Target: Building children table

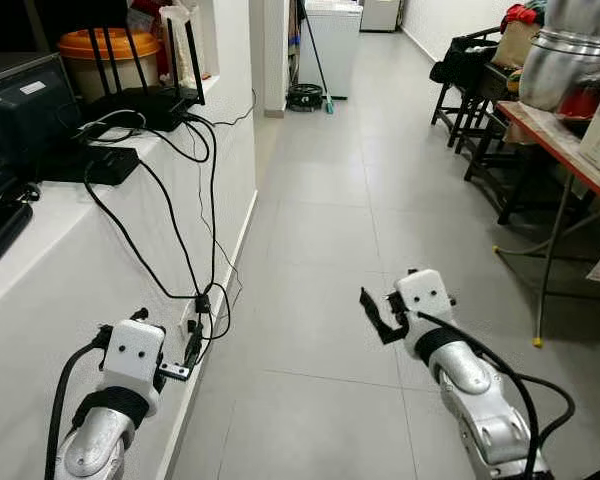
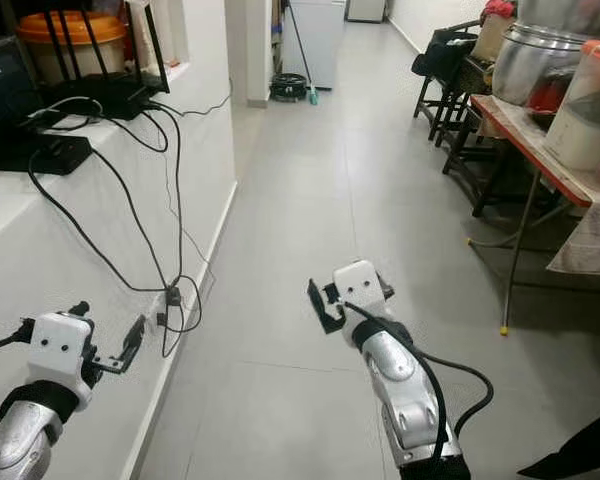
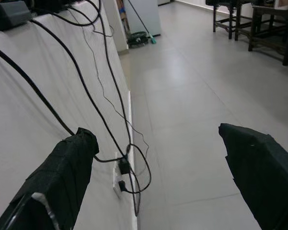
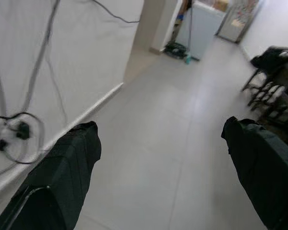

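Observation:
I stand in a grey-tiled corridor (image 1: pixel 320 230) with both arms raised low in front of me. My left gripper (image 1: pixel 166 338) hovers close to the white wall on the left, beside hanging black cables (image 1: pixel 202 300). Its fingers (image 3: pixel 69 165) are spread wide with nothing between them. My right gripper (image 1: pixel 388 302) hangs over the bare floor, in the middle of the corridor. Its fingers (image 4: pixel 69 160) are also wide apart and hold nothing.
A white ledge (image 1: pixel 50 225) on the left carries a black router (image 1: pixel 145 100) and boxes, with cables running down to a wall socket (image 3: pixel 120 179). On the right stand a table (image 1: pixel 560 140) with metal pots and dark chairs (image 1: pixel 470 90). A white appliance (image 1: pixel 332 45) stands far ahead.

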`<state>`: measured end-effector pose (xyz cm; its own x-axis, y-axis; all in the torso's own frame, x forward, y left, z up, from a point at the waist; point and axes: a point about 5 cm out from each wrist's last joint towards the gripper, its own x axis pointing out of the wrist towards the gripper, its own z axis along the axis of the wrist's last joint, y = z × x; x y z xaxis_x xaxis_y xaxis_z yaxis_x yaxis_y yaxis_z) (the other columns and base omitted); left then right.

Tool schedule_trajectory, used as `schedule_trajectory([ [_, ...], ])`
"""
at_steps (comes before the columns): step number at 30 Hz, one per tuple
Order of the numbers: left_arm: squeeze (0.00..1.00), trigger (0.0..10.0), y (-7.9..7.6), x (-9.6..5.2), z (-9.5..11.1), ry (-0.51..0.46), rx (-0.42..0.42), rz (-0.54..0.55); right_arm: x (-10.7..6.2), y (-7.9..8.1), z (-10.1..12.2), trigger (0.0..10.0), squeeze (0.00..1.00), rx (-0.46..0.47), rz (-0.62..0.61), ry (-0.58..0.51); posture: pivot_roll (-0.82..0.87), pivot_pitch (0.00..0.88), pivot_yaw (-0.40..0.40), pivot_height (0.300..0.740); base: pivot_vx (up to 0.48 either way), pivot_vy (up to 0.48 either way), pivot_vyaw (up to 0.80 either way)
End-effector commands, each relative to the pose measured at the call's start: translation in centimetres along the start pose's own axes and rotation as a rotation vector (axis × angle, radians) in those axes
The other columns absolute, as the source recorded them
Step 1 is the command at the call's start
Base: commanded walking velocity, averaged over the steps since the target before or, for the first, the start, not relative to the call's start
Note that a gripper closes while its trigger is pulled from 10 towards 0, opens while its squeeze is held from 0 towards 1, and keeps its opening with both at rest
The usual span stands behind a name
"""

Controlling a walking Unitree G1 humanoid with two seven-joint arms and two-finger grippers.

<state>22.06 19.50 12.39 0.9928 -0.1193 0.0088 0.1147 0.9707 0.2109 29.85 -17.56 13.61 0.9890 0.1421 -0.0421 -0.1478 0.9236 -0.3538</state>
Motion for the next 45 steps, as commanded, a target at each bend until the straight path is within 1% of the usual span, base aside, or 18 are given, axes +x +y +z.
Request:
schedule_trajectory([
  [1,0.00,10.0,-0.2,-0.3,-0.4,0.034,-0.008,-0.038,0.0,-0.8,-0.2,10.0,0.00,-0.039,-0.041,-0.002,0.12,0.000,-0.051,0.711,0.000,0.000,0.00],
  [3,0.00,10.0,-0.3,-0.8,-0.7,0.062,-0.010,-0.081,-0.4,-0.8,-0.6,10.0,0.00,-0.141,-0.017,-0.018,0.12,0.000,-0.047,0.701,0.000,0.000,0.00],
  [5,0.00,10.0,-0.3,-0.8,-0.7,0.062,-0.010,-0.081,-0.4,-0.8,-0.6,10.0,0.00,-0.141,-0.017,-0.018,0.12,0.000,-0.047,0.701,0.000,0.000,0.00],
  [7,0.00,10.0,-0.2,-1.1,-1.0,0.073,0.003,-0.086,-0.8,-0.8,-1.3,10.0,0.00,-0.200,0.015,-0.004,0.11,0.000,-0.046,0.691,0.000,0.000,0.00],
  [14,0.00,10.0,0.3,-0.9,-1.1,0.075,0.030,-0.075,-1.0,-1.4,-2.2,10.0,0.00,-0.256,0.035,0.036,0.11,0.000,-0.042,0.671,0.000,0.000,0.00],
  [16,0.00,10.0,0.6,-0.9,-1.2,0.080,0.056,-0.089,-1.2,-1.7,-2.7,10.0,0.00,-0.305,0.061,0.053,0.11,0.000,-0.040,0.661,0.000,0.000,0.00],
  [19,0.00,10.0,0.7,-0.9,-1.2,0.084,0.067,-0.097,-1.2,-1.8,-2.9,10.0,0.00,-0.323,0.073,0.059,0.11,0.000,-0.038,0.656,0.000,0.000,0.00],
  [20,0.00,10.0,0.8,-0.9,-1.3,0.089,0.082,-0.108,-1.3,-1.9,-3.1,10.0,0.00,-0.339,0.089,0.062,0.11,0.000,-0.037,0.651,0.000,0.000,0.00],
  [22,0.00,10.0,0.8,-0.9,-1.3,0.089,0.082,-0.108,-1.3,-1.9,-3.1,10.0,0.00,-0.339,0.089,0.062,0.11,0.000,-0.037,0.651,0.000,0.000,0.00],
  [24,0.00,10.0,1.5,-0.6,-1.4,0.095,0.105,-0.117,-1.3,-1.8,-3.4,10.0,0.00,-0.366,0.128,0.072,0.10,0.000,-0.032,0.641,0.000,0.000,0.00],
  [26,0.00,10.0,1.9,-0.5,-1.4,0.099,0.112,-0.116,-1.2,-1.6,-3.5,10.0,0.00,-0.371,0.141,0.075,0.10,0.000,-0.030,0.631,0.000,0.000,0.00],
  [36,0.00,10.0,2.1,-1.2,-2.3,0.162,0.132,-0.117,-0.9,-0.7,-3.9,10.0,0.00,-0.342,0.139,0.096,0.11,0.000,-0.030,0.601,0.000,0.000,0.00],
  [39,0.00,10.0,2.3,-1.4,-3.1,0.220,0.138,-0.101,-0.8,-0.5,-3.9,10.0,0.00,-0.333,0.145,0.093,0.11,0.000,-0.032,0.586,0.000,0.000,0.00],
  [40,0.00,10.0,2.6,-1.4,-3.6,0.255,0.134,-0.081,-0.7,-0.4,-3.9,10.0,0.00,-0.331,0.145,0.093,0.11,0.000,-0.032,0.581,0.000,0.000,0.00],
  [41,0.00,10.0,2.6,-1.4,-3.6,0.255,0.134,-0.081,-0.7,-0.4,-3.9,10.0,0.00,-0.331,0.145,0.093,0.11,0.000,-0.032,0.581,0.000,0.000,0.00],
  [42,0.00,10.0,2.8,-1.5,-4.1,0.292,0.131,-0.063,-0.7,-0.4,-3.8,10.0,0.00,-0.329,0.146,0.093,0.11,0.000,-0.033,0.576,0.000,0.000,0.00],
  [44,0.00,10.0,3.1,-1.8,-4.9,0.356,0.080,-0.035,-0.6,-0.4,-3.9,10.0,0.00,-0.322,0.146,0.097,0.11,0.000,-0.033,0.566,0.000,0.000,0.00],
  [45,0.00,10.0,3.1,-1.8,-4.9,0.356,0.080,-0.035,-0.6,-0.4,-3.9,10.0,0.00,-0.322,0.146,0.097,0.11,0.000,-0.033,0.561,0.000,0.000,0.00],
])
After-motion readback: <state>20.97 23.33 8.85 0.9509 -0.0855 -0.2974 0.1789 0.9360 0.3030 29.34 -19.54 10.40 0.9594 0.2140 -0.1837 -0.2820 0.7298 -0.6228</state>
